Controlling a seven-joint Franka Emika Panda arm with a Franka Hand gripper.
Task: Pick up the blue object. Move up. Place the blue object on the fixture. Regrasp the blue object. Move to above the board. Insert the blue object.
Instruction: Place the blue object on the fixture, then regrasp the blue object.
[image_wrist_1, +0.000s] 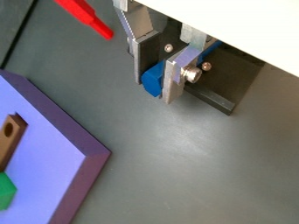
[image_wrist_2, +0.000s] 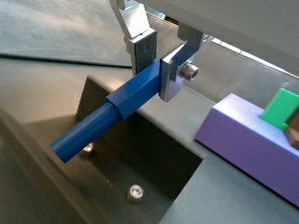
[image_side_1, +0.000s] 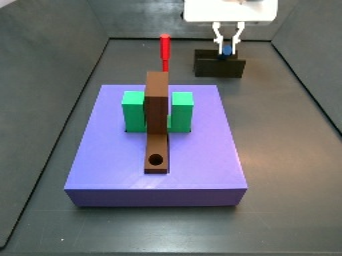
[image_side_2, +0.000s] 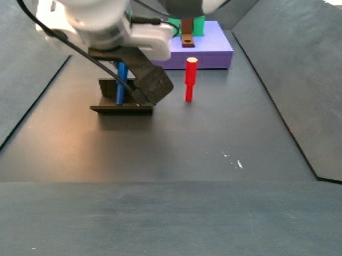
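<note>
My gripper (image_wrist_2: 156, 80) is shut on the blue peg (image_wrist_2: 100, 122), gripping it near one end; the rest of the peg sticks out beyond the fingers toward the dark fixture (image_wrist_2: 146, 171). In a side view the gripper (image_side_2: 124, 68) holds the peg (image_side_2: 122, 84) roughly upright over the fixture (image_side_2: 123, 106); I cannot tell whether the peg's lower end touches it. Another side view shows the gripper (image_side_1: 227, 45) above the fixture (image_side_1: 221, 66). The lavender board (image_side_1: 160, 165) carries a brown bar (image_side_1: 158, 125) with a round hole (image_side_1: 156, 160).
A red peg (image_side_1: 164, 48) stands upright on the floor beside the fixture, also seen in a side view (image_side_2: 191, 80). Two green blocks (image_side_1: 134, 112) (image_side_1: 182, 112) flank the brown bar. Dark side walls (image_side_2: 287, 90) bound the floor.
</note>
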